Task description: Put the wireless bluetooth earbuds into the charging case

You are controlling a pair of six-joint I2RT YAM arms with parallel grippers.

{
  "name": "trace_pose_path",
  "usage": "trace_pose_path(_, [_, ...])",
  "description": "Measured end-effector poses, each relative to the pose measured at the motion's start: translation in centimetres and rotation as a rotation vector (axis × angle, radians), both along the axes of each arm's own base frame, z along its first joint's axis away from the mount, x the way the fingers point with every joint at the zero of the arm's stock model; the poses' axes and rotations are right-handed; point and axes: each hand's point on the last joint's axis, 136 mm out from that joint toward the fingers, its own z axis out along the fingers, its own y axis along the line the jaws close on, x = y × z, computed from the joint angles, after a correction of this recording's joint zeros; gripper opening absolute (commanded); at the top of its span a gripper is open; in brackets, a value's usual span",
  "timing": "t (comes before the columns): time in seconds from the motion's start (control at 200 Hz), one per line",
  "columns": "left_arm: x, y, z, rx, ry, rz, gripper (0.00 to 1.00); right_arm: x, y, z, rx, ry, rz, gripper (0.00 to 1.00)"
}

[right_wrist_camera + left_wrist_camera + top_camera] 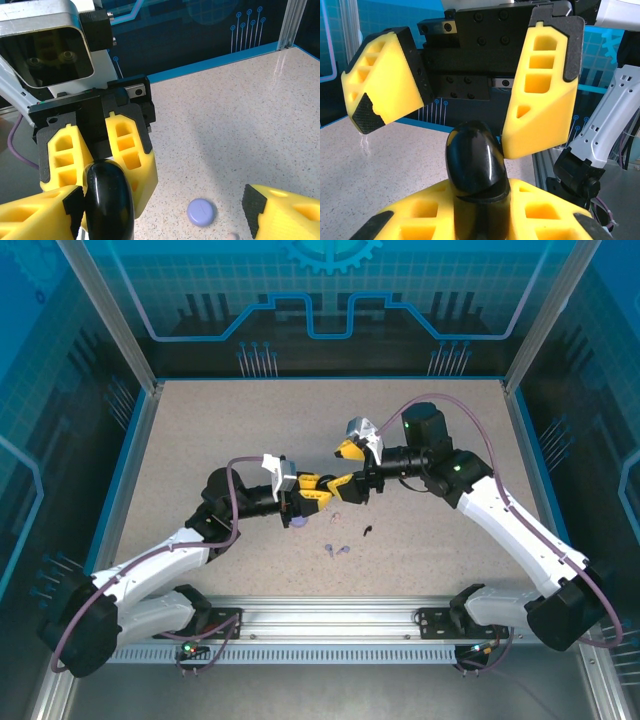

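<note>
My left gripper (475,212) is shut on a glossy black charging case (475,167), held upright above the table with a seam showing below its domed lid. My right gripper (445,125) faces it head-on and is open, its yellow fingers (545,100) spread to either side of the case top. From the right wrist, the case (107,200) sits close beside one of my right fingers (40,215). In the top view both grippers meet mid-table, left (318,490) and right (350,487). Two purple earbuds (336,551) and a black earbud (367,532) lie on the table in front of them.
A round purple case (201,211) lies shut on the speckled table, below the grippers (298,523). A pale pink bit (230,236) shows at the frame's bottom edge. Blue walls and aluminium posts ring the table; a metal rail (330,620) runs along its near edge.
</note>
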Motion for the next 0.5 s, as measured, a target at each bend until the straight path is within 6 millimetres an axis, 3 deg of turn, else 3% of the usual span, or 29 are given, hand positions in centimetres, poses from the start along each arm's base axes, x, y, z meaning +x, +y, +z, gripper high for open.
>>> trace_pose_path(0.5, [-0.25,-0.22,-0.29,0.008,0.012,-0.010,0.06,0.70,-0.36,0.31,0.000,0.000,-0.034,0.85])
